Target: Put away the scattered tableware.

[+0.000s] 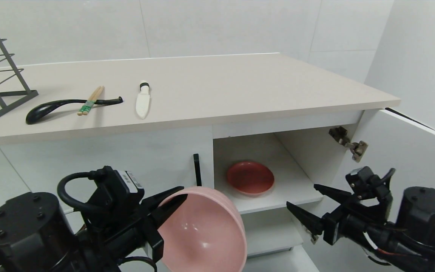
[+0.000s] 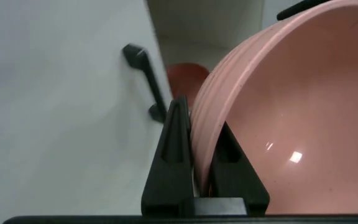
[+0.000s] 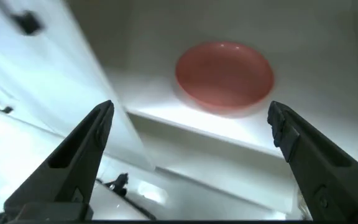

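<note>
My left gripper [image 1: 181, 192] pinches the pink bowl [image 1: 202, 230] at its rim: rigid, glossy, probably light but slippery. My right gripper [image 1: 301, 195] gapes wide, empty.

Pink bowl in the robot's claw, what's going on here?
The left gripper is shut on the rim of the pink bowl, holding it in front of the open cabinet, where a red plate already lies on the shelf. The right gripper is open and empty beside the cabinet opening. A black ladle, chopsticks and a white knife lie on the counter.
</note>
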Available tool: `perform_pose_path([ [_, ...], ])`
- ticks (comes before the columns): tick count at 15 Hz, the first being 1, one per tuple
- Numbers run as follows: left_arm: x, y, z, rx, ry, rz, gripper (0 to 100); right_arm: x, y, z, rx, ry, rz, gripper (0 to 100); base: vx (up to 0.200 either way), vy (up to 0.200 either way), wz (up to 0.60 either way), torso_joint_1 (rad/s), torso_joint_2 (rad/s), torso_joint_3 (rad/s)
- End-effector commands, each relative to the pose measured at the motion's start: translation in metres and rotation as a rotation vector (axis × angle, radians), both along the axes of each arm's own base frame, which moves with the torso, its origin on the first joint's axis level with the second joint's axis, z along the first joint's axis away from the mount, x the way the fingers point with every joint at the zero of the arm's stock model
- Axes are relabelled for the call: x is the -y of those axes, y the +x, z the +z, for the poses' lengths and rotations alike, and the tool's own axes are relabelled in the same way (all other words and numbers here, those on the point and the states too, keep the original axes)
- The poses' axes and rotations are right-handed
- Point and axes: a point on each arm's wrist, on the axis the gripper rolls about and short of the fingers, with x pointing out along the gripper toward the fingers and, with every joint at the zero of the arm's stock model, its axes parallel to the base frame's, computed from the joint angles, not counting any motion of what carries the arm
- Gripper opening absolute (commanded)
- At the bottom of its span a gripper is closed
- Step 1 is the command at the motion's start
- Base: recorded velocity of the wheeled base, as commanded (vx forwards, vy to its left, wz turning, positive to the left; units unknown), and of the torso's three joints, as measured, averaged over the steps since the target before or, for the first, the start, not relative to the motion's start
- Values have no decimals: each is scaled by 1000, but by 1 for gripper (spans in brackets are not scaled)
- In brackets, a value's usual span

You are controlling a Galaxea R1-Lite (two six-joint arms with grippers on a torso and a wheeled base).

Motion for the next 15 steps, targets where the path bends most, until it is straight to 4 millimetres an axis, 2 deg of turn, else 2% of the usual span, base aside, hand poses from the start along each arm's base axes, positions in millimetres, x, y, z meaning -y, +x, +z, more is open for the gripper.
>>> perform_pose_path([
  [1,19,3,-3,6,19,-53,0,9,-19,25,95,51,4,100,0,0,0,0,0,0],
  [4,51,7,-14,-1,59,-121,0,13,-19,28,107,66,-21,100,0,0,0,0,0,0],
  [6,77,16,-23,10,86,-105,0,21,-18,33,130,71,-93,100,0,0,0,0,0,0],
  [10,120,46,-38,90,118,-30,0,32,-26,49,189,113,-139,100,0,0,0,0,0,0],
  [15,161,66,-53,130,80,135,0,32,-27,49,187,112,-134,100,0,0,0,0,0,0],
])
